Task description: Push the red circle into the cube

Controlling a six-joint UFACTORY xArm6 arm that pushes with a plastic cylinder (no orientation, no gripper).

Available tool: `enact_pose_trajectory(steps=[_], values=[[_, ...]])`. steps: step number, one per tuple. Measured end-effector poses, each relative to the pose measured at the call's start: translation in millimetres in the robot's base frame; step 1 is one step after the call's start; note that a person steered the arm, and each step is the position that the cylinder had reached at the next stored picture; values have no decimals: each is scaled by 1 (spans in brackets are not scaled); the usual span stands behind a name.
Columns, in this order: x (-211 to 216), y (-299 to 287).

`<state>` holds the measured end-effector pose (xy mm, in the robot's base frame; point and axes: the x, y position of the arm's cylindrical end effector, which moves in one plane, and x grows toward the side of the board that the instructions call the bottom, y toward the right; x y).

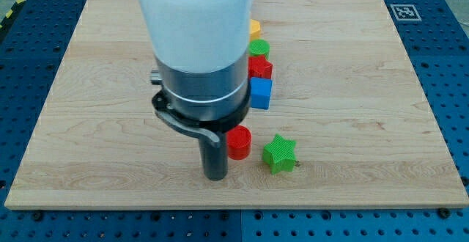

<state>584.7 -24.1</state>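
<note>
The red circle (pixel 239 141) lies on the wooden board just right of the dark rod. My tip (pixel 215 175) rests on the board at the red circle's lower left, touching or nearly touching it. The blue cube (pixel 261 94) sits above the red circle, a short gap away. The arm's large white and grey body hides the board above and left of the rod.
A green star (pixel 280 154) lies right of the red circle. Above the blue cube stand a red block (pixel 261 68), a green block (pixel 259 48) and a yellow block (pixel 254 28), in a column. The board's bottom edge (pixel 234 204) is close below my tip.
</note>
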Motion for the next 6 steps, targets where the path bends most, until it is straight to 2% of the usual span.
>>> enact_pose_trajectory(steps=[2,3,4,5,6], values=[[-25,42],[-43,44],[-49,38],[-49,3],[-69,-11]])
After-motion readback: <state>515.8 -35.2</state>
